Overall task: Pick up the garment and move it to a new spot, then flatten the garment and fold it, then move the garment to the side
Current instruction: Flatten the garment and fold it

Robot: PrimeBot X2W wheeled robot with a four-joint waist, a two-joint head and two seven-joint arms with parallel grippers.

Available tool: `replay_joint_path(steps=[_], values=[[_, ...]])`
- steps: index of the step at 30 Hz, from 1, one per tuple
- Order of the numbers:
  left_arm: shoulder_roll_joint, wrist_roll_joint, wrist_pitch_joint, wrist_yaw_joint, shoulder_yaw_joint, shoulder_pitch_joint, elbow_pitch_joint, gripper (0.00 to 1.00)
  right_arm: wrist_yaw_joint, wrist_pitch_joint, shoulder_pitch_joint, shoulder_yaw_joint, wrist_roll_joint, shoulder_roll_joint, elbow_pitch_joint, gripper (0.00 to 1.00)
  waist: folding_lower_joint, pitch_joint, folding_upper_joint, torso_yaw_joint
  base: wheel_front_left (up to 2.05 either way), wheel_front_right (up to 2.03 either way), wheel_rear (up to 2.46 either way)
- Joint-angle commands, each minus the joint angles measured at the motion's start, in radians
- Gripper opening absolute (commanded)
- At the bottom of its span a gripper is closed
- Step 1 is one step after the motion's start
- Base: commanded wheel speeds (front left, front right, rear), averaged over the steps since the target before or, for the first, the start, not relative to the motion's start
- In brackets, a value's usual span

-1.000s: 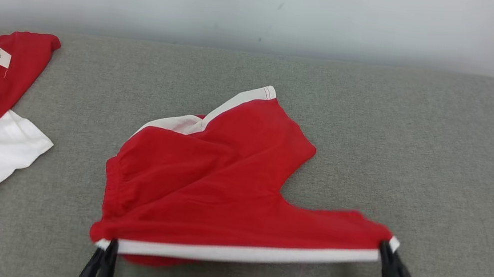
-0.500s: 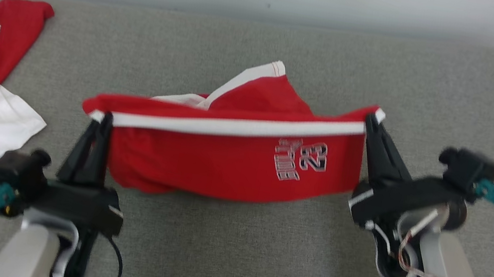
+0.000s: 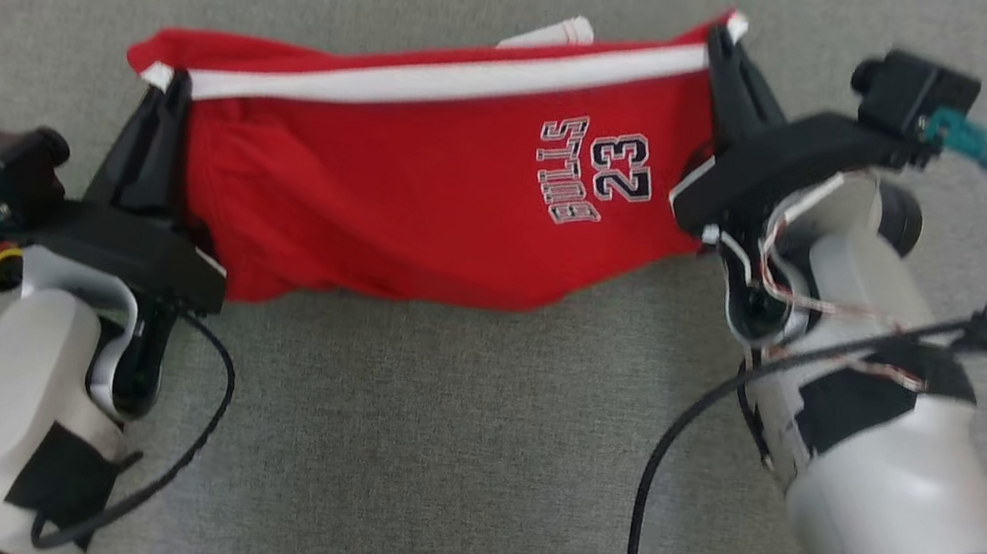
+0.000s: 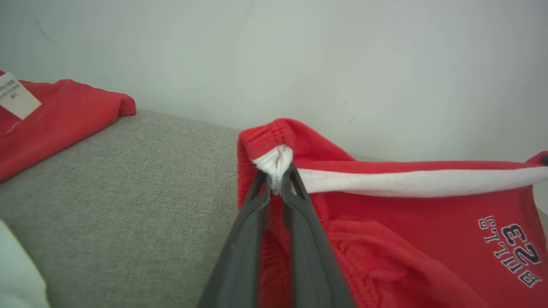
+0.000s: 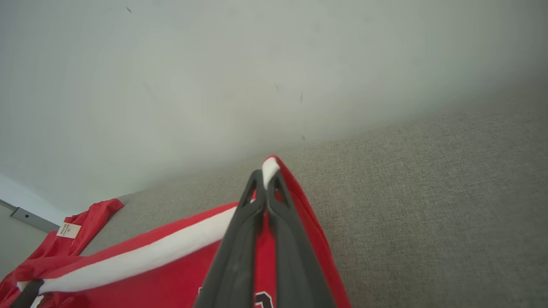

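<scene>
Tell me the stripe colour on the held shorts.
White stripe, clearest in the left wrist view.

Head view: steeply down on grey fabric surface point(image 3: 419, 467). Wrist views: close along left pincer point(image 4: 277, 182) and right pincer point(image 5: 266, 188), toward pale wall point(image 4: 299, 51). Shared: red white-striped shorts point(image 3: 389, 177) between pincers.

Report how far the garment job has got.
Pick-up looks done: left gripper and right gripper are shut on the white-striped edge of the red shorts. In hand: shorts stretched between them, edge raised off the gray cushion. Under way: first fold, held edge going over to the far one. Left: laying it down, any further folding, moving aside.
</scene>
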Motion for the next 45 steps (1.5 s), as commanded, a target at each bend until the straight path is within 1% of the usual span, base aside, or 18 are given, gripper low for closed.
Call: replay_joint_path(steps=[1,6,8,12,18,19,20,21,22,28,33,34,36,44,45], values=[[0.005,0.002,-0.011,-0.005,0.006,-0.026,0.020,0.00,-0.001,-0.019,-0.048,0.019,0.015,0.005,0.037,0.00,-0.0003,0.049,-0.0002,0.011,0.00,0.00,0.00],[-0.004,0.008,-0.025,-0.005,0.009,-0.057,0.048,0.00,-0.001,-0.043,-0.145,0.072,0.050,0.009,0.143,0.00,-0.0003,0.082,-0.0002,0.028,0.00,0.00,0.00],[-0.009,0.008,-0.029,0.002,0.015,-0.061,0.053,0.00,-0.001,-0.048,-0.173,0.094,0.063,0.010,0.182,0.00,-0.0003,0.091,-0.0002,0.038,0.00,0.00,0.00],[-0.016,0.011,-0.032,0.006,0.022,-0.063,0.054,0.00,-0.001,-0.067,-0.203,0.141,0.106,0.010,0.220,0.00,-0.0003,0.105,-0.0002,0.060,0.00,0.00,0.00],[-0.023,0.014,-0.033,-0.004,0.020,-0.066,0.072,0.00,-0.001,-0.095,-0.220,0.196,0.154,0.010,0.265,0.00,-0.0003,0.109,-0.0002,0.075,0.00,0.00,0.00],[-0.026,0.015,-0.034,-0.004,0.019,-0.068,0.078,0.00,-0.001,-0.099,-0.223,0.206,0.159,0.010,0.276,0.41,-0.0003,0.109,-0.0002,0.076,0.00,0.00,0.00],[-0.028,0.017,-0.034,-0.006,0.018,-0.067,0.085,0.32,-0.001,-0.105,-0.224,0.215,0.164,0.010,0.283,1.00,-0.0003,0.107,-0.0002,0.076,0.00,0.00,0.00],[-0.029,0.018,-0.034,-0.005,0.021,-0.067,0.088,0.95,-0.001,-0.108,-0.223,0.222,0.172,0.010,0.291,1.00,-0.0003,0.104,-0.0002,0.076,0.00,0.00,0.00],[-0.030,0.021,-0.034,-0.004,0.025,-0.065,0.090,1.00,-0.001,-0.115,-0.221,0.229,0.181,0.010,0.296,1.00,-0.0003,0.099,-0.0002,0.075,0.00,0.00,0.00],[-0.034,0.040,-0.035,-0.009,0.055,-0.018,0.066,1.00,-0.001,-0.143,-0.203,0.270,0.224,0.011,0.306,1.00,-0.0003,0.048,-0.0002,0.065,0.00,0.00,0.00],[-0.040,0.074,-0.035,-0.014,0.089,0.074,-0.014,1.00,-0.001,-0.159,-0.168,0.309,0.247,0.004,0.294,1.00,-0.0003,-0.014,-0.0002,0.059,0.00,0.00,0.00],[-0.042,0.089,-0.034,-0.012,0.106,0.117,-0.063,1.00,-0.001,-0.163,-0.143,0.326,0.259,-0.010,0.283,1.00,-0.0003,-0.037,-0.0002,0.059,0.00,0.00,0.00],[-0.046,0.105,-0.034,-0.013,0.122,0.164,-0.116,1.00,-0.001,-0.166,-0.118,0.340,0.271,-0.025,0.271,1.00,-0.0003,-0.059,-0.0002,0.059,0.00,0.00,0.00],[-0.062,0.185,-0.034,0.004,0.159,0.369,-0.330,1.00,-0.001,-0.183,0.006,0.396,0.291,-0.093,0.252,1.00,-0.0003,-0.140,-0.0002,0.066,0.00,0.00,0.00],[-0.066,0.202,-0.034,0.007,0.162,0.417,-0.379,1.00,-0.001,-0.182,0.035,0.404,0.300,-0.103,0.256,1.00,-0.0003,-0.154,-0.0002,0.066,0.00,0.00,0.00]])
